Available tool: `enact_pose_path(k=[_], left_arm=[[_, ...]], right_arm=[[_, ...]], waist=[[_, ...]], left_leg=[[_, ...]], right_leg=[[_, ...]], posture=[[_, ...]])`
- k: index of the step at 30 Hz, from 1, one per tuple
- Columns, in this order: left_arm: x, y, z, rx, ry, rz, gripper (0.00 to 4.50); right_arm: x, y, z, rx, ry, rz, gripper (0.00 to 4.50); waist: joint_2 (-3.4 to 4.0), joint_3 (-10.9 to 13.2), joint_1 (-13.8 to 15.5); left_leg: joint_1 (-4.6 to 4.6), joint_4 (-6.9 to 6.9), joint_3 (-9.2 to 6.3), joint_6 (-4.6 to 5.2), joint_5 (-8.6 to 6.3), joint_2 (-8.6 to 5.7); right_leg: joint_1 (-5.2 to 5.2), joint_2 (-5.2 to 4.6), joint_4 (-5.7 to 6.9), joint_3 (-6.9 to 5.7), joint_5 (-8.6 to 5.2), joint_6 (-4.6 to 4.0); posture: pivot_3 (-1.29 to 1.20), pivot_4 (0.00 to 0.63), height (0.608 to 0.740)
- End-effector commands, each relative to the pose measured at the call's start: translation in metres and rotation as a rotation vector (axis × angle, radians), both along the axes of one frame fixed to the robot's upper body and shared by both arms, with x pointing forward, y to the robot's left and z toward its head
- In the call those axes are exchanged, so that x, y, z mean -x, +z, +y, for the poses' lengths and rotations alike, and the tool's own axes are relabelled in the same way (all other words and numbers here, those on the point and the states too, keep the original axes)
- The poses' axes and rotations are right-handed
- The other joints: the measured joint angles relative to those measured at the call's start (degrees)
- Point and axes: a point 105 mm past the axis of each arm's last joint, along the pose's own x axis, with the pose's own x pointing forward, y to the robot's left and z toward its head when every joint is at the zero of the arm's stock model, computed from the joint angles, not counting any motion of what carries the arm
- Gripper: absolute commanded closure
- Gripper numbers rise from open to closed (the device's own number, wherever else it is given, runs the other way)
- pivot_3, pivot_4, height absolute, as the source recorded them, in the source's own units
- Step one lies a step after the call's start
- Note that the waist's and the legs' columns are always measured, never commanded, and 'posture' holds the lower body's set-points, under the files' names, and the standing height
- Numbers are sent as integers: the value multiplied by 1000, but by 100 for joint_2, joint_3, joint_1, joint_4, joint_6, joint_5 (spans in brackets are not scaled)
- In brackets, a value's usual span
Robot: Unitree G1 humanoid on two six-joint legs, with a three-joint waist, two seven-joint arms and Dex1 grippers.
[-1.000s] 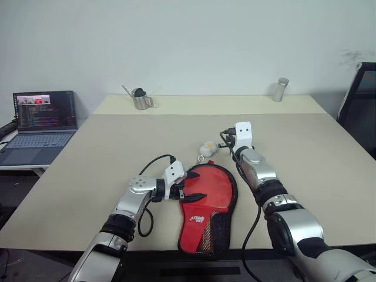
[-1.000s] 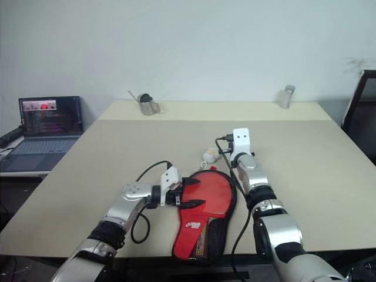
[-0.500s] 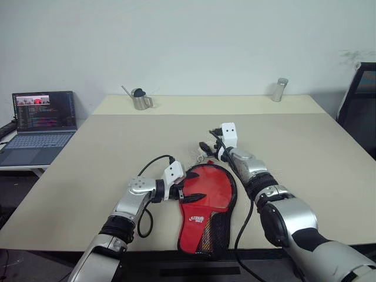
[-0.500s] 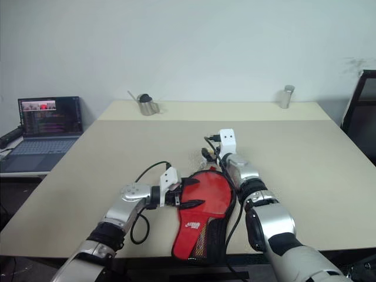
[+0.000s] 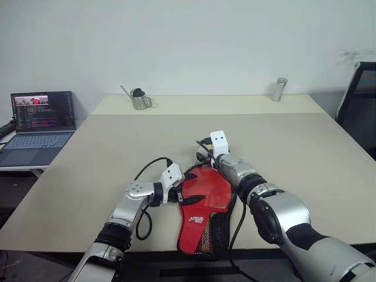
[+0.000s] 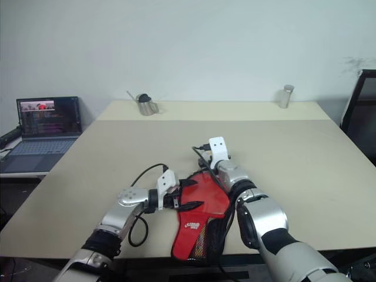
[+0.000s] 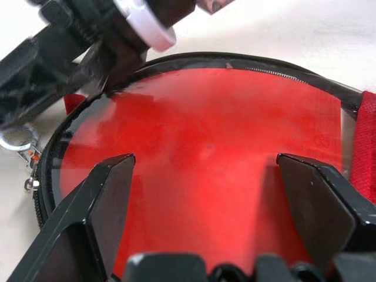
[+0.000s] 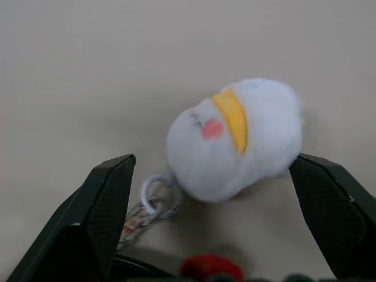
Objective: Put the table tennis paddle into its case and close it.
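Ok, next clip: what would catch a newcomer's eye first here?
The bright red case lying at the near edge of the table, with both arms over it. The left gripper stands open above its round red face, and the right gripper is open around a small white plush charm on a ring just beyond the case. An open laptop glows far left.

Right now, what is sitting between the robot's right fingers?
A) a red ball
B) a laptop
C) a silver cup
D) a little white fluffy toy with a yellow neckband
D: the right wrist view shows a small white plush toy with a yellow neckband and a pink cheek lying on the table, between the open right fingers, hooked to a metal ring.
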Motion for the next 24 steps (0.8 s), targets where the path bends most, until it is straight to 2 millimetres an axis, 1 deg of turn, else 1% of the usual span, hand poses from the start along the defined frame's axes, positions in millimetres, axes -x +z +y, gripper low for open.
enact_pose_path(k=[1,2,7,13,19,21,24], left_arm=[[11,-25,5,-74,7,75,274],[12,-25,6,-76,9,77,274],[16,-28,10,-88,18,84,274],[20,-30,11,-93,19,89,274],[21,-32,12,-97,22,94,274],[21,-32,12,-98,24,97,274],[19,-34,13,-96,31,105,274]], right_arm=[[-4,13,0,26,-29,-75,417],[-5,13,-1,38,-41,-81,611],[-3,7,0,115,-51,-90,2387],[2,2,11,145,-14,-90,4474],[2,3,11,146,-13,-105,4474],[-1,9,8,147,-24,-130,4474],[-7,22,-2,156,-41,-185,4474]], waist=[[0,0,0],[0,0,1],[1,0,-6],[1,-1,-15],[1,-1,-17],[1,-1,-18],[2,-1,-21]], left_leg=[[0,0,0,0,0,0],[0,0,0,0,0,0],[1,-1,0,0,0,1],[2,-1,0,0,0,1],[2,-1,0,0,0,0],[3,-1,0,0,0,0],[2,-1,0,0,0,0]], right_leg=[[0,0,0,0,0,0],[0,0,0,-1,0,0],[-1,0,0,0,0,0],[0,0,1,-1,0,0],[1,0,0,-1,0,0],[1,0,0,-2,0,0],[1,0,0,-2,0,0]], posture=[[0,150,740],[0,150,740],[0,150,740],[0,150,740],[0,150,740],[0,150,740],[0,150,740]])
